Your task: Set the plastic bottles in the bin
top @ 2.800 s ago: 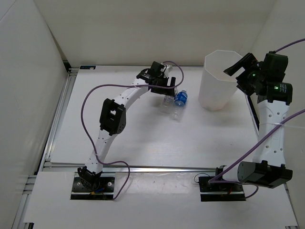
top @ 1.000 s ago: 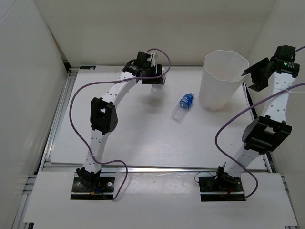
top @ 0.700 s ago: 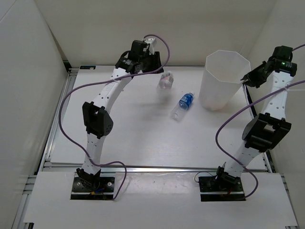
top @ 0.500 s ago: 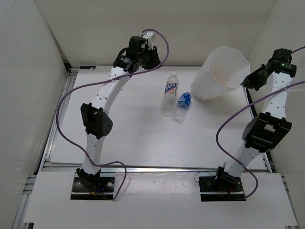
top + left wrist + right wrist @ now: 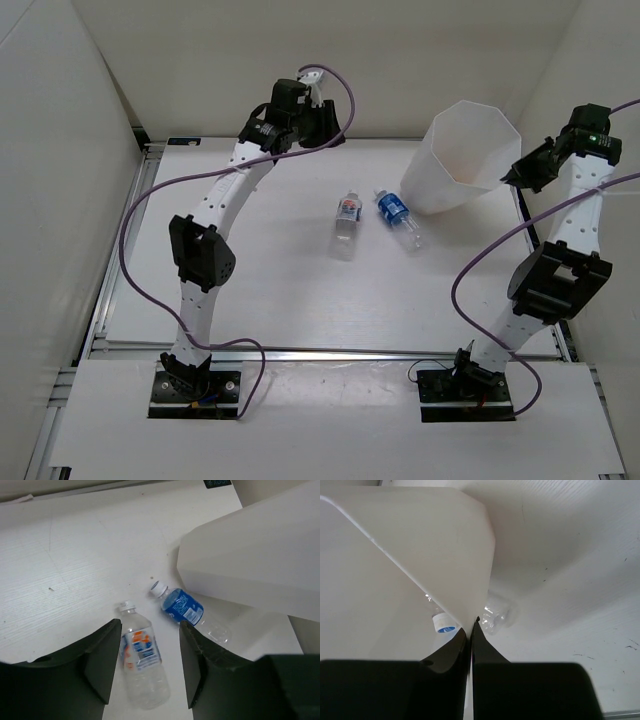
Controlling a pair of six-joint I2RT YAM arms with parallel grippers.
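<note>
Currently mid-task: the bin (image 5: pixel 462 150) sits tilted off upright, which way it leans is hard to call from above. R arm reaches up along the bin's right side. The right gripper (image 5: pixel 522 172) is clenched on the bin's rim, and the R wrist view shows its fingers (image 5: pixel 452 647) pinched on the wall edge. L arm is raised on the bin's left, well apart from it. The left gripper (image 5: pixel 149 630) is spread wide and grasping nothing

Two of the plastic bottles lie on their sides on the table (image 5: pixel 250 280), outside the bin:
- blue-labelled bottle (image 5: pixel 398 215) just beside the bin's foot, contact unclear
- orange-labelled bottle (image 5: pixel 346 221) next out from the bin, beyond the blue one, apart from both

R wrist view also shows a white cap (image 5: pixel 442 626) and a crumpled clear body (image 5: pixel 495 615) low at the bin wall. Prob. the body is the blue-labelled bottle's, seen past the wall's edge, but cannot be sure

Judgement: step in hand = clearing the last two, R arm steadying or tipping the bin. Next move prob. calls for L gripper to drop over one bottle, jaws across its body, lift it above rim height, then release over the mouth

Labels: blue wrap carries small white print, unreadable. Orange label has white and blue patches, no legible brand
</note>
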